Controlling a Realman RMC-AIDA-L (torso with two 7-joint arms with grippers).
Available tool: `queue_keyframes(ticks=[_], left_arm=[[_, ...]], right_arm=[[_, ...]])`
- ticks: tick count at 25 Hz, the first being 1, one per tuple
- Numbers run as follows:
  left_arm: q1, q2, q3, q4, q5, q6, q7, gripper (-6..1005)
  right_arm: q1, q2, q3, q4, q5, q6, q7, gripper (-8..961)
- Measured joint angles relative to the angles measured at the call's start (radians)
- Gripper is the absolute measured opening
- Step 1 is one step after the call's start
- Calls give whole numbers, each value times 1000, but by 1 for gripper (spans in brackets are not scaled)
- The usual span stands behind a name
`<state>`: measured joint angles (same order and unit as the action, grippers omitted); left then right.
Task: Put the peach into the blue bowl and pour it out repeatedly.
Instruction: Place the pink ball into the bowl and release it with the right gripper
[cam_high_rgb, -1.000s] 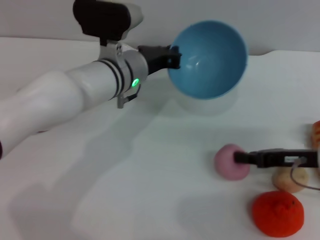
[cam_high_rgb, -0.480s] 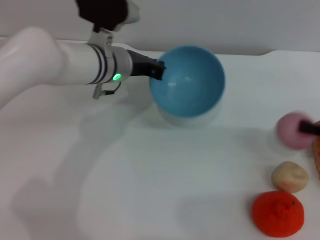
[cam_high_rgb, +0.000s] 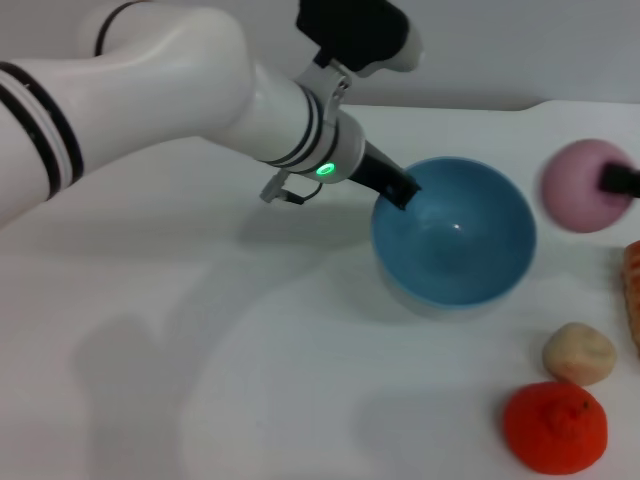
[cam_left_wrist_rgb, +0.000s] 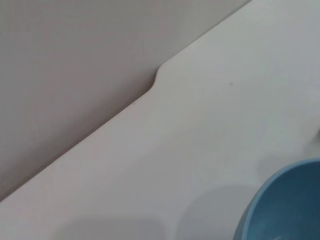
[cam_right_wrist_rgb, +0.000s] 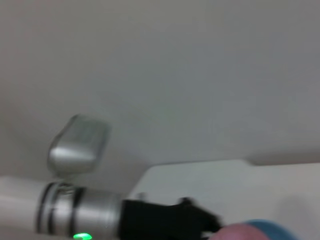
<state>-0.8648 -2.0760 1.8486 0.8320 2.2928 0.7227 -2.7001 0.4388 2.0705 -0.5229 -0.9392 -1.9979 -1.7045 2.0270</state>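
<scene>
A white desk (cam_high_rgb: 300, 400) seen from above, with the robot's left arm reaching across it from the upper left. Its dark left pincer (cam_high_rgb: 396, 187) is closed on the far-left rim of the blue bowl (cam_high_rgb: 455, 232), which sits open side up, a little right of the middle of the desk. The bowl's inside looks bare, with only a small glint of light on it.

At the far right edge, the peach (cam_high_rgb: 583, 185) — a smooth pink ball — is held up beyond and to the right of the bowl, apart from its rim. The right pincer (cam_high_rgb: 622, 180) shows only as a dark tip pressed against the peach's right side; it is clamped on the fruit, with most of that arm out of view.

Nearer the front right corner lie other things. A cream-beige lumpy ball (cam_high_rgb: 579, 353) rests on the desk just in front of and to the right of the bowl. A bumpy red-orange fruit (cam_high_rgb: 555, 427) sits just in front of that, close to the lower edge. A sliver of an orange, ridged item (cam_high_rgb: 632, 290) pokes in at the right edge, between the peach and the beige ball — too cut off to identify.

The left wrist view shows the bowl's blue rim (cam_left_wrist_rgb: 285, 205) on the desk, with a plain wall behind. The right wrist view shows the top of the peach (cam_right_wrist_rgb: 245, 232) close up, with the left arm's dark pincer beyond it.
</scene>
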Motion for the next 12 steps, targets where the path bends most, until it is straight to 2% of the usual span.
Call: queue_keyframes(ticks=[6, 10, 12], left_arm=[[-12, -2, 45, 22, -4, -2, -43, -1], [-10, -2, 51, 27, -3, 2, -46, -2], [-8, -2, 52, 27, -3, 1, -47, -2]], right_arm=[[57, -4, -94, 109, -2, 70, 18, 110], [64, -6, -140, 152, -2, 122, -1, 120], [64, -5, -150, 158, -3, 124, -6, 161]])
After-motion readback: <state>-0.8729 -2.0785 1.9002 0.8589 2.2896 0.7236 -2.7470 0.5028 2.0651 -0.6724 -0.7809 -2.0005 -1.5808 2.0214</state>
